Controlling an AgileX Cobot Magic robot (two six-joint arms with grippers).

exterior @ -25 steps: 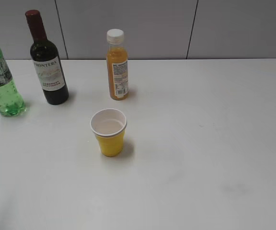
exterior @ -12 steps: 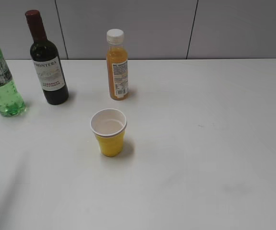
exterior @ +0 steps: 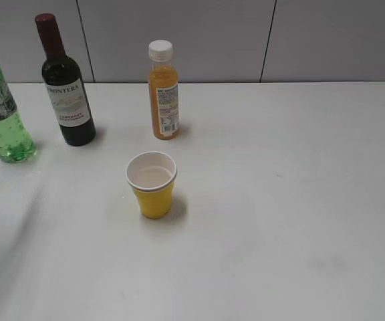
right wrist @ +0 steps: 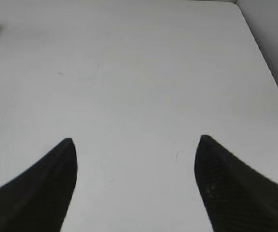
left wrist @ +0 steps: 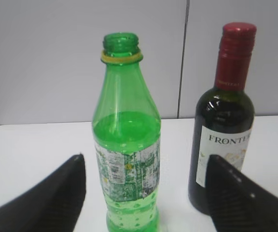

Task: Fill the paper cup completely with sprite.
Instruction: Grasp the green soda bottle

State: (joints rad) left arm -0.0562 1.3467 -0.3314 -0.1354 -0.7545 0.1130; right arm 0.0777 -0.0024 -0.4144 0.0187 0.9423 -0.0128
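White table point(exterior: 299, 200), grey panelled wall behind. We list: paper cup point(exterior: 152, 184) — upright near centre, apart from the bottles; sprite point(exterior: 2, 114) — uncapped green bottle at far left edge, just beside a dark wine bottle point(exterior: 66, 83); orange juice bottle point(exterior: 163, 90) behind the cup. Left gripper point(left wrist: 146, 181) released, fingers still short of the sprite, not touching. Right gripper point(right wrist: 136, 164) released over bare table.

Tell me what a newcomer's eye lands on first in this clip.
The yellow paper cup stands alone mid-table, apparently empty. Behind it are an orange juice bottle and a dark wine bottle. At far left, the uncapped green sprite bottle sits ahead of the open left claw fingers, ungrasped.
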